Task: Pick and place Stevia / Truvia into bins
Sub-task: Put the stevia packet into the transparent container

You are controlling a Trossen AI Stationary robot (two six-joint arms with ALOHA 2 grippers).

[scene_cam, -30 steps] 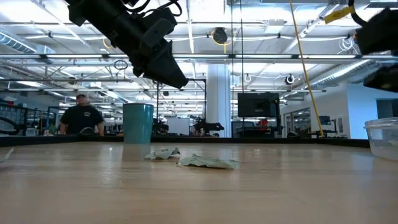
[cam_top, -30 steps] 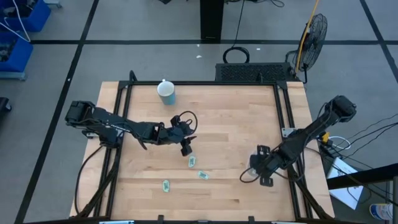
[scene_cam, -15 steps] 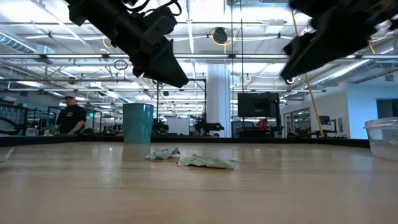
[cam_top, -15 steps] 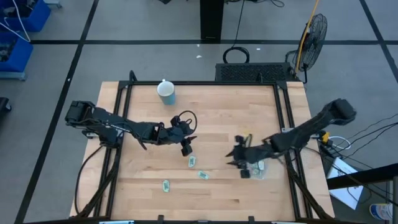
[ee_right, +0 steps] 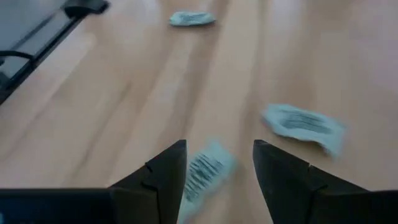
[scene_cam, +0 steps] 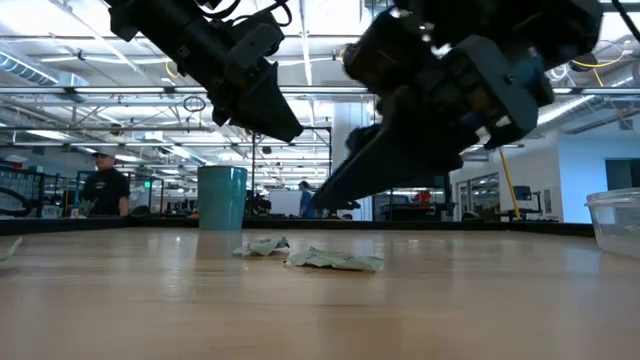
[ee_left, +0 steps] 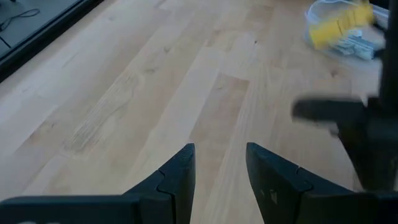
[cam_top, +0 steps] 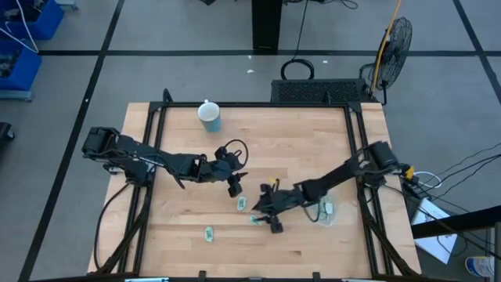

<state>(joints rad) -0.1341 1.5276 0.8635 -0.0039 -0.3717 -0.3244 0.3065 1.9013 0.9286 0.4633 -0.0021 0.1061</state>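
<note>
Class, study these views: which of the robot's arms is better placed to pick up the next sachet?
The right. Its open gripper is over the sachet showing between its fingers, and the clear cup is on its side. The left gripper hovers open farther back.

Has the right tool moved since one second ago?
Yes. In the high view the right tool has swung away from the table's right edge, past the clear cup, toward the middle, and now hangs open over the sachets.
</note>
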